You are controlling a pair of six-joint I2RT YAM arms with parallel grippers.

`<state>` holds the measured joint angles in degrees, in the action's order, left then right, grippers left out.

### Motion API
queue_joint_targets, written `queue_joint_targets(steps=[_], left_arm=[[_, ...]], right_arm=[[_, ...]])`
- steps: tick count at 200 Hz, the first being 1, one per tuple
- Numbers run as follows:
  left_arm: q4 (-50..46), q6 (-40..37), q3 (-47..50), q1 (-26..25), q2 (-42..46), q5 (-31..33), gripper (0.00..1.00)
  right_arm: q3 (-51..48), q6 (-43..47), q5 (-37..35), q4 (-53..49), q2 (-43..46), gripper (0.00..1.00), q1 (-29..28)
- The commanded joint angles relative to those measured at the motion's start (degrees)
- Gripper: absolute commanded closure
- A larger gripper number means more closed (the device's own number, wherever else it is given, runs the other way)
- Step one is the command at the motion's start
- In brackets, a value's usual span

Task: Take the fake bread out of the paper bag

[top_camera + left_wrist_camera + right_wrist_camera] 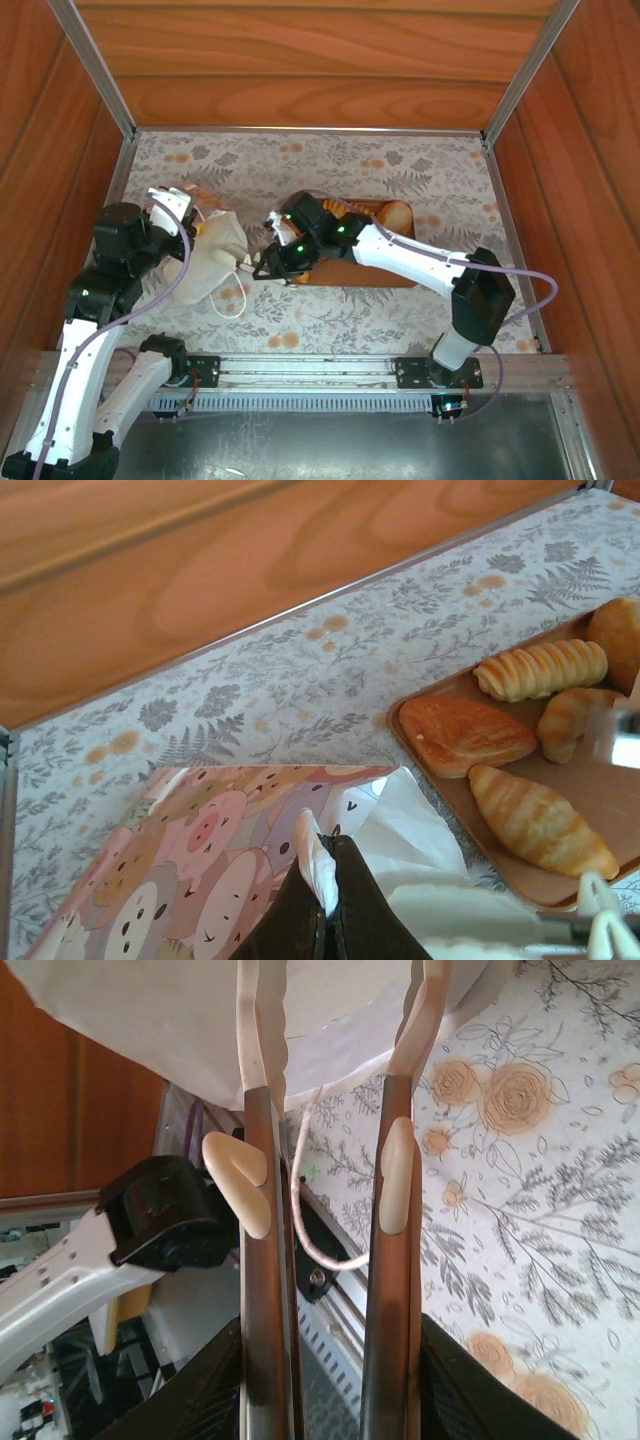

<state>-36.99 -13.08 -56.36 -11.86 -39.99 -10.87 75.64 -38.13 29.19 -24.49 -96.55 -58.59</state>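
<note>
– Pinching anything, was the left gripper (328, 875)?

– Yes. Its dark fingers (365, 920) were pressed together on a fold of the paper bag (200, 850), at the white rim by its mouth.

– And the bag itself?

– It lay tilted on the floral table cover (300, 690), towards the left. Its side printed with pink cartoon faces showed in the left wrist view, near the brown tray (610, 800).

– The right gripper (335, 1020)?

– Only partly open. Its tips were at the bag's white edge, and a white cord handle (305, 1230) showed between the two fingers.

– Where was the fake bread (465, 735)?

– Five pieces sat on the tray: a striped roll (540, 668), a flat pastry, two croissants (540, 820) and a round bun (618, 630). The bag's inside was hidden, so I couldn't tell whether any piece lay in it.
</note>
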Motion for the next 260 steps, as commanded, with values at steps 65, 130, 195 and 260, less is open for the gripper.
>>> queue_joint_targets(steps=[65,130,195,260], left_arm=[[-1.1,2.2,-5.3,-0.7,-7.1,-0.7,1.00],[1.3,5.3,-4.3,-0.8,-7.5,-4.2,1.00],[4.6,10.3,-4.9,-1.3,-10.3,-4.2,1.00],[5.3,10.9,-4.5,-1.9,-10.5,-5.5,1.00]], right_arm=[[7.5,-6.1,-8.3,10.7,-9.0,0.59,-3.8],[9.4,-16.1,-7.0,17.7,-14.1,0.59,-0.8],[8.5,-23.2,-8.3,24.5,-16.6,0.58,-0.7],[11.5,-26.3,-5.4,27.3,-21.1,0.57,0.0]])
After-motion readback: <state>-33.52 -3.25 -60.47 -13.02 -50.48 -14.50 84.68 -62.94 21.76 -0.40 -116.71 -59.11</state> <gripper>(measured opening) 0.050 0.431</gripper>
